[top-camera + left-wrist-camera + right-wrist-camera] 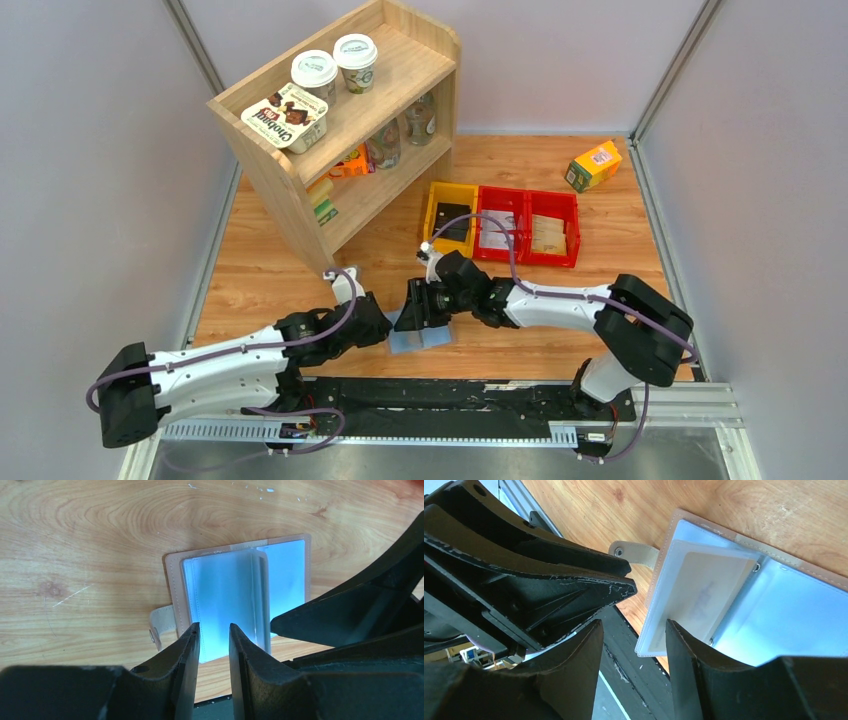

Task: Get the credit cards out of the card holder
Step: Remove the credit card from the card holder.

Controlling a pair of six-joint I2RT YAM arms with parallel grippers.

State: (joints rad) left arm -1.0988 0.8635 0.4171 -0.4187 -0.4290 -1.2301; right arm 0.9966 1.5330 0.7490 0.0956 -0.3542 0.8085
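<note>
The card holder (421,338) lies open on the wood near the front edge, grey-blue inside with a taupe rim and snap tab (161,625). Its clear pocket leaves (260,600) stand up from the spine. In the right wrist view a tan-yellow credit card (704,596) shows inside a clear pocket. My left gripper (215,636) is open by a narrow gap at the holder's near edge, nothing pinched. My right gripper (634,632) is open, one finger (684,655) against the corner of the pocket leaf. Both grippers meet over the holder, the left gripper (386,328) and the right gripper (418,316).
A wooden shelf (340,130) with cups and jars stands at the back left. A yellow bin (450,215) and red bins (530,225) sit behind the holder. A yellow-green carton (593,165) lies at the back right. The black base rail (450,395) runs just in front of the holder.
</note>
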